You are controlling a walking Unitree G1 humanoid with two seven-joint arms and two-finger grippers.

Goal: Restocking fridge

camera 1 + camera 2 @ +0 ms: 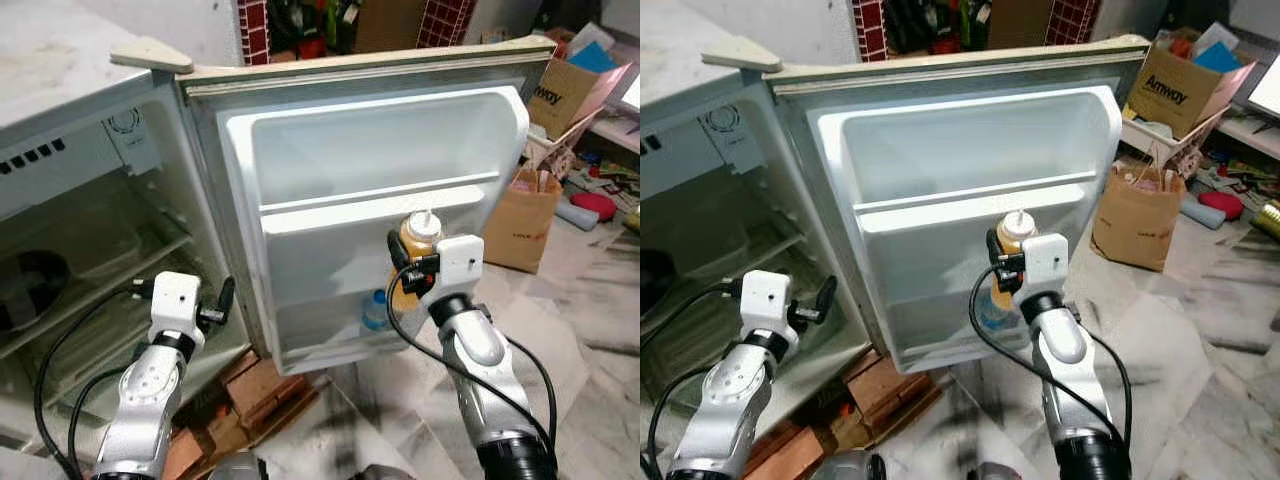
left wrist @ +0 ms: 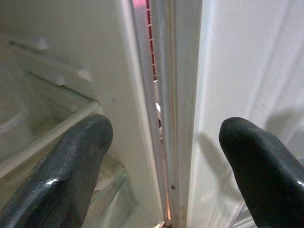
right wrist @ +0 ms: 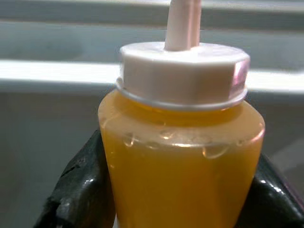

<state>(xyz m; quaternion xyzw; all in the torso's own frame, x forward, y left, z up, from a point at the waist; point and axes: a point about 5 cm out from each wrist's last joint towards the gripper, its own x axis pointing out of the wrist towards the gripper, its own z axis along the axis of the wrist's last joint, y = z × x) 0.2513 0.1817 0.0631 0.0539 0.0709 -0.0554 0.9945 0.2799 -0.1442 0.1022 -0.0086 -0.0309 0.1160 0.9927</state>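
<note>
Jaws around orange, white-capped squeeze bottle [image 3: 183, 142]

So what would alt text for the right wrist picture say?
Close-up of a squeeze bottle of orange-yellow sauce with a white nozzle cap, gripped between two black fingers; blurred white fridge door shelves lie behind it.

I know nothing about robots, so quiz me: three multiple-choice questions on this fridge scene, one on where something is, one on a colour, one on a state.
1. Where is the water bottle?
A. lowest door shelf
B. top door shelf
C. floor

2. What colour fills the squeeze bottle?
A. green
B. amber-yellow
C. clear

3. How is the fridge door?
A. shut
B. removed
C. swung open

Answers: 1 A, it stands low in the door. 2 B, the right gripper clamps an amber-yellow bottle with a white cap. 3 C, the shelves face the camera; the left gripper hangs open near the hinge edge.
</note>
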